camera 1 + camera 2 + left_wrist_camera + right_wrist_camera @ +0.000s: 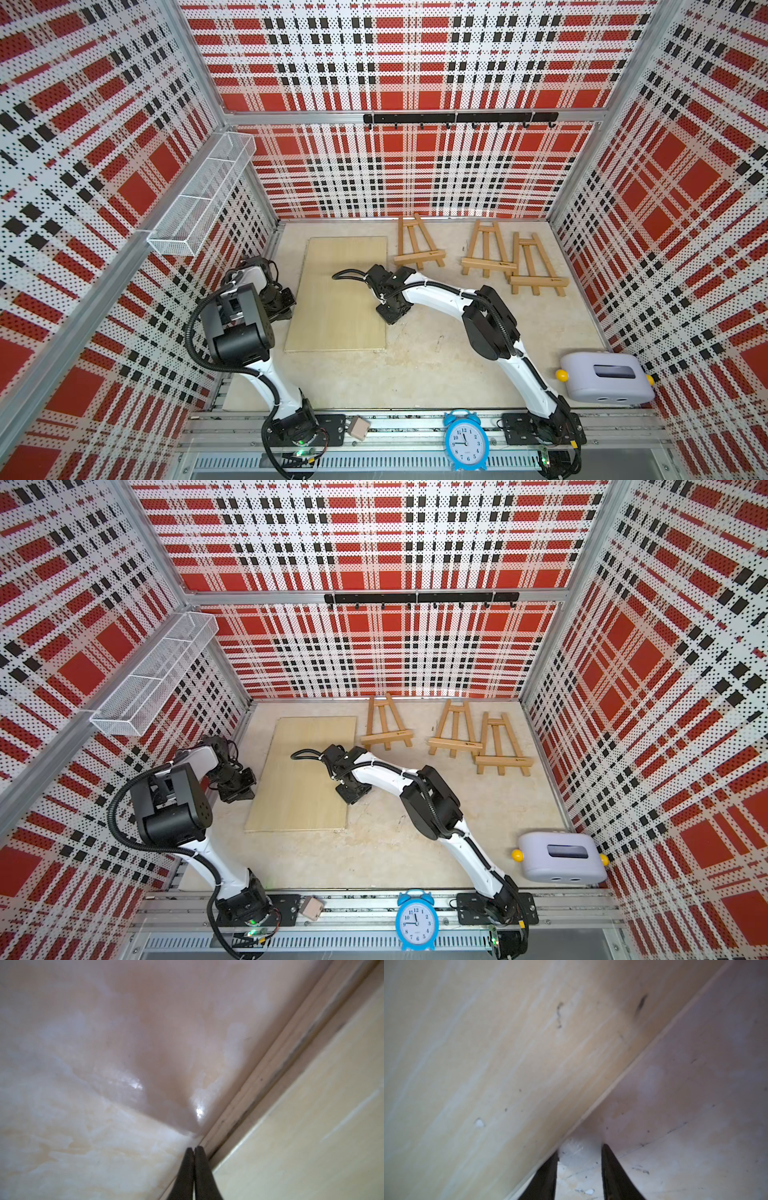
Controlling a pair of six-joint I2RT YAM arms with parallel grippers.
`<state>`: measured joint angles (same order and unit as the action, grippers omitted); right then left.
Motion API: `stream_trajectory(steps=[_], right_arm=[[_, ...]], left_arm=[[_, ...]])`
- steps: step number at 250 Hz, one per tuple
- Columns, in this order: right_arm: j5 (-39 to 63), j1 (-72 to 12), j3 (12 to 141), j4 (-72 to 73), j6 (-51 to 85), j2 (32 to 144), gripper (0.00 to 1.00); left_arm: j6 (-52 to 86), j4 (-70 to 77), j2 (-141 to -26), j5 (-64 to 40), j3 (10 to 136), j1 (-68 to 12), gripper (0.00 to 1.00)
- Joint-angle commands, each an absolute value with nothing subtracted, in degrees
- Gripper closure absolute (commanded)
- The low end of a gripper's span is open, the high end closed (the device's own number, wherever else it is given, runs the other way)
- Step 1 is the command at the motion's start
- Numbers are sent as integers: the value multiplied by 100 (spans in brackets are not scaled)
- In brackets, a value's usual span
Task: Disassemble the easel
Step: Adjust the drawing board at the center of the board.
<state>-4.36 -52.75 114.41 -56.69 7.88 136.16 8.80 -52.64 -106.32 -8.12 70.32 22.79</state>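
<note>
Three small wooden easels lie flat at the back of the table: one beside the board, and two further right, overlapping at a corner. A pale plywood board lies flat left of centre. My left gripper is shut and empty, its tips on the table at the board's left edge. My right gripper is open at the board's right edge, with only bare table between its fingers.
A lilac box with yellow knobs sits at the right front. A blue alarm clock and a small wooden block rest on the front rail. A wire basket hangs on the left wall and a hook rail on the back wall.
</note>
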Motion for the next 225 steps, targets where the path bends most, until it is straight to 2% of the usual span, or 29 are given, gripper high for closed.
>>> stream_trajectory(steps=[1, 225], right_arm=[[-256, -5342, 11352, -4943, 679, 13789, 62], [-250, -5285, 11232, -4930, 616, 13772, 61]], left_arm=[[923, -5868, -10499, -1524, 6812, 2125, 92], [954, -5836, -10318, -1503, 6502, 2103, 92]])
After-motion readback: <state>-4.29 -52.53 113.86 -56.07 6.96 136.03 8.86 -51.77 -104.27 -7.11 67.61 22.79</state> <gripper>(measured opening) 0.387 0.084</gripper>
